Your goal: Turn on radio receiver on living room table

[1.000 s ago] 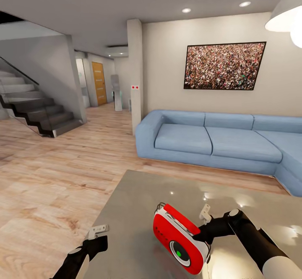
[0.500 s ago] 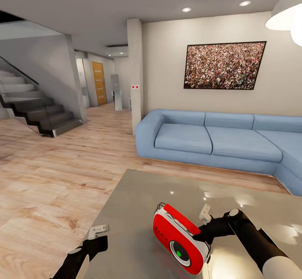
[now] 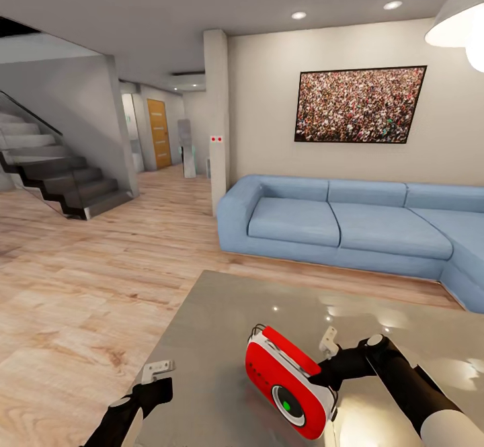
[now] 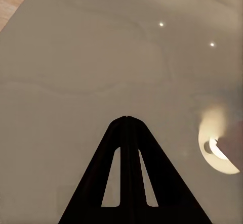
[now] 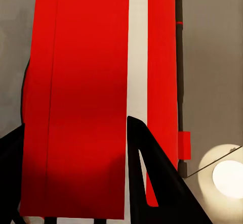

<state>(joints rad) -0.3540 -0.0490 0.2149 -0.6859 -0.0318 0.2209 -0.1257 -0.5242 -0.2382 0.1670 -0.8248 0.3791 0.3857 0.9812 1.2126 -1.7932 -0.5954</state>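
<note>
The red radio receiver (image 3: 289, 378) with white side trim stands tilted on the glossy grey table (image 3: 222, 326), and its round dial shows a green centre. My right gripper (image 3: 325, 356) is at its right end, open. In the right wrist view, the right gripper (image 5: 75, 125) has its dark fingers (image 5: 152, 178) spread wide over the radio's (image 5: 81, 82) red top. My left gripper (image 3: 158, 369) hangs shut at the table's left edge, away from the radio. The left wrist view shows this left gripper (image 4: 126, 119) with its fingers together above the grey table top (image 4: 101, 57).
A light blue sectional sofa (image 3: 349, 225) runs behind the table under a framed crowd picture (image 3: 359, 104). A white pendant lamp (image 3: 464, 27) hangs at the upper right. Light wood floor stretches left toward a pillar (image 3: 216, 117) and dark stairs (image 3: 60, 178).
</note>
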